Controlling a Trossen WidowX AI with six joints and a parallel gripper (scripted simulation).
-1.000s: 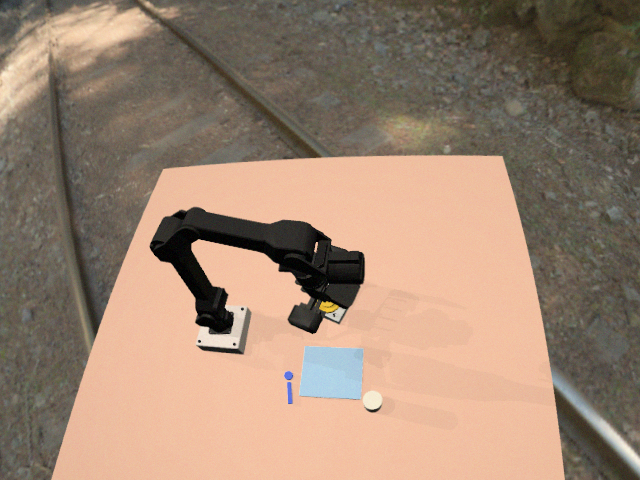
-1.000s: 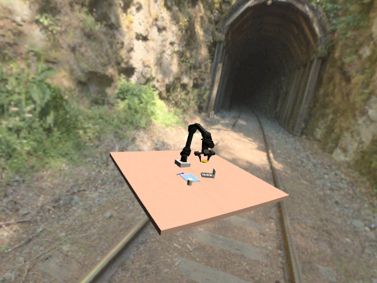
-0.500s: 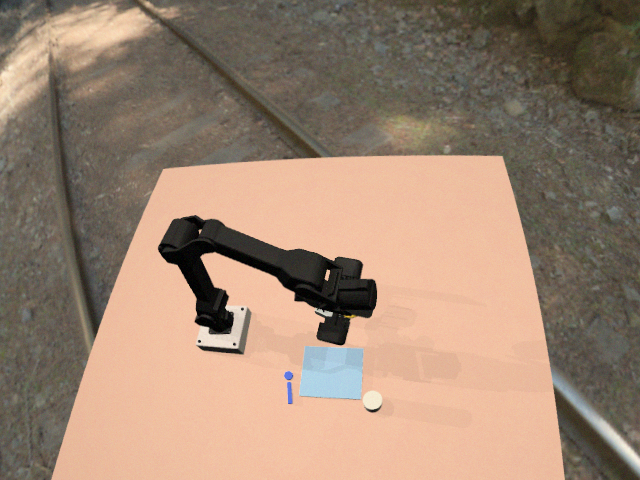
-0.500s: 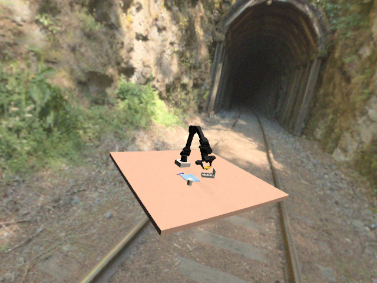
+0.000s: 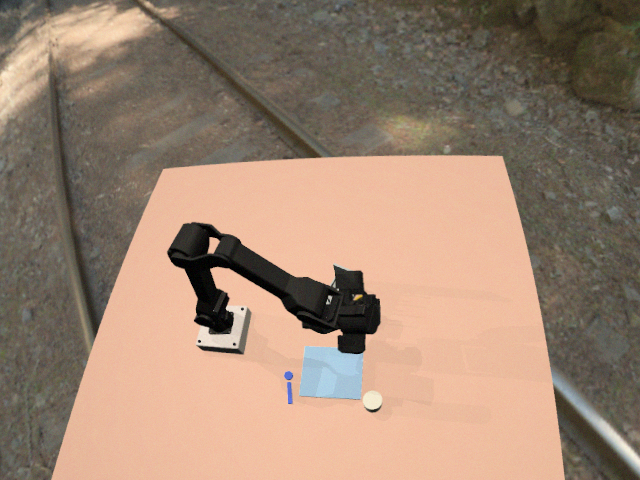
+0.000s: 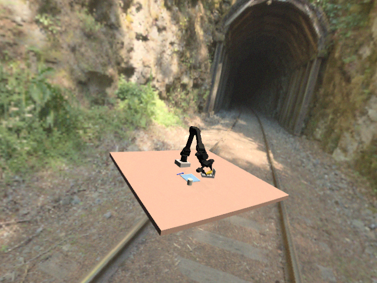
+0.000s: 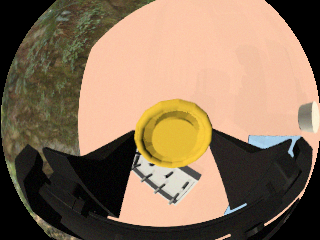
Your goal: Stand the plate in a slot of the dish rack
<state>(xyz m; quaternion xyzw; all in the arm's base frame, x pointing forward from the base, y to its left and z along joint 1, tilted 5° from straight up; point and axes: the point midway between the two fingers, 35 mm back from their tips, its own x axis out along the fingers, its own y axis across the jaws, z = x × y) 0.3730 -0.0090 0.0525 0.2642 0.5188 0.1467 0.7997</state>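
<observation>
The yellow round plate [image 5: 357, 297] [image 6: 209, 172] [image 7: 175, 135] is held by its rim between the two black fingers of my gripper [image 7: 174, 134], its hollow face towards the wrist camera. In the exterior view it looks tilted, right over the dish rack. The rack [image 6: 208, 175] [image 7: 169, 186] has a light base with short dark rails; in the wrist view it shows below and behind the plate, turned at an angle. The plate and left finger hide part of it. In the top view the arm hides most of the rack. Whether the plate touches the rack, I cannot tell.
A light blue square mat [image 5: 330, 372] [image 6: 190, 177] [image 7: 270, 141] lies beside the rack. A cream cylinder [image 5: 372, 400] [image 6: 189, 181] [image 7: 309, 117] stands at its corner. A blue stick [image 5: 289, 392] and a small blue disc [image 5: 288, 375] lie on its other side.
</observation>
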